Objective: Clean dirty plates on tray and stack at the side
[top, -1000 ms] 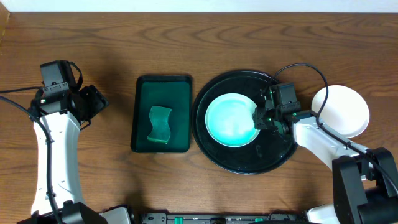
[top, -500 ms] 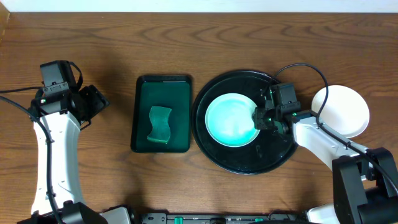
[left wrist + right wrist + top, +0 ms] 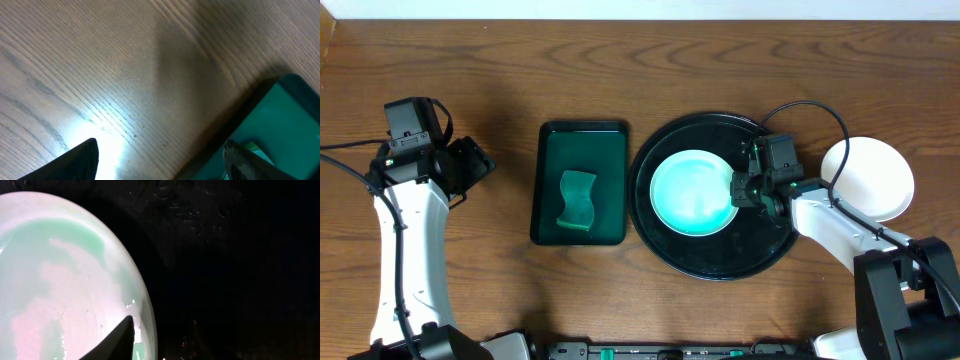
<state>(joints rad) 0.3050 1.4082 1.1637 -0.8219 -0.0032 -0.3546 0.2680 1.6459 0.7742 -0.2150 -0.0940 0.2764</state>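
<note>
Mint plate [image 3: 692, 192] on black tray [image 3: 662, 236]: I'm attempting pickup; right jaws' hold unclear, left jaws gaping empty; lifting needs firm pinch.

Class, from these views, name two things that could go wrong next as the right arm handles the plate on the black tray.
The plate looks glossy and wet; its rim might slip from the right gripper poised at its edge. Swinging it rightward could knock the white plate lying just outside the tray.

Mint plate [image 3: 692, 192] on black tray [image 3: 710, 262]
</note>
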